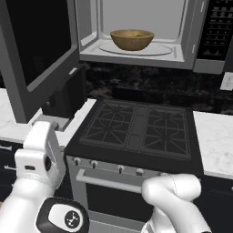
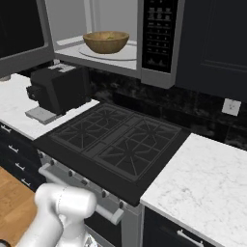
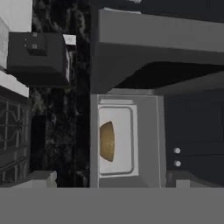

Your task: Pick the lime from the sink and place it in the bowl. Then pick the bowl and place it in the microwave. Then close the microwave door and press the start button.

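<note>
The bowl (image 1: 132, 39) is seen on the glass turntable inside the microwave (image 1: 182, 54), ahead of the pincer and well apart from it. A small yellow-green spot inside the bowl is taken to be the lime (image 1: 138, 34), though it is too small to be sure. The microwave door (image 1: 38, 50) is swung wide open, to one side of the cavity. The pincer is spread fully and nothing is held in it. So the first two steps are judged as done. The door must yet be closed, and the start button on the dark panel (image 2: 159, 34) must yet be pressed.
</note>
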### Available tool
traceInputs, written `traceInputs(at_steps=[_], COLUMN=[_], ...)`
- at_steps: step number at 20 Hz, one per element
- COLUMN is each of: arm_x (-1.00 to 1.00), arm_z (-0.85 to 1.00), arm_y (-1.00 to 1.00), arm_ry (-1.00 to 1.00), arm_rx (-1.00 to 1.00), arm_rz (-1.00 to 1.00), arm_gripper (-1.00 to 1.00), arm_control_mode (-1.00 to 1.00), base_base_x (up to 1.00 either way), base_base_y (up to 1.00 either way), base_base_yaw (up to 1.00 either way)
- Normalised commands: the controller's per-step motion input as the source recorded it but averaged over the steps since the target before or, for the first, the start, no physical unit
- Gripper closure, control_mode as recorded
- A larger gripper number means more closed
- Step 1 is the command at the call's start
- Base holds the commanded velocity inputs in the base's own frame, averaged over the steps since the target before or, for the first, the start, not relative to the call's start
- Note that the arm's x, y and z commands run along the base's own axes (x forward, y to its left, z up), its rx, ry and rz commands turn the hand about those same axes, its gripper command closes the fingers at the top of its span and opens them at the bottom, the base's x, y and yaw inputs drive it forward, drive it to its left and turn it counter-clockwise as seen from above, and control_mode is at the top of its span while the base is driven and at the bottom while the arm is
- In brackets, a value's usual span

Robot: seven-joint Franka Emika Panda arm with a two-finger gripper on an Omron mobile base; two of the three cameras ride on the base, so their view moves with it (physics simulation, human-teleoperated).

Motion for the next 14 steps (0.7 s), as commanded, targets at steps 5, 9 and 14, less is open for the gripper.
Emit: traceInputs(at_steps=[5, 9, 14], arm_x=[0.28, 0.55, 0.63], arm_z=[-0.25, -0.3, -0.33], arm_y=[1.0, 0.92, 1.0], arm_ry=[0.0, 0.0, 0.0], arm_rx=[-0.1, -0.09, -0.12], arm_rz=[-0.19, -0.15, -0.13], arm_gripper=[-1.0, -1.0, -1.0], arm_control_mode=[-1.0, -1.0, -1.0], base_base_x=[0.0, 0.0, 0.0], base_base_y=[0.0, 0.0, 0.0], base_base_yaw=[0.0, 0.0, 0.0])
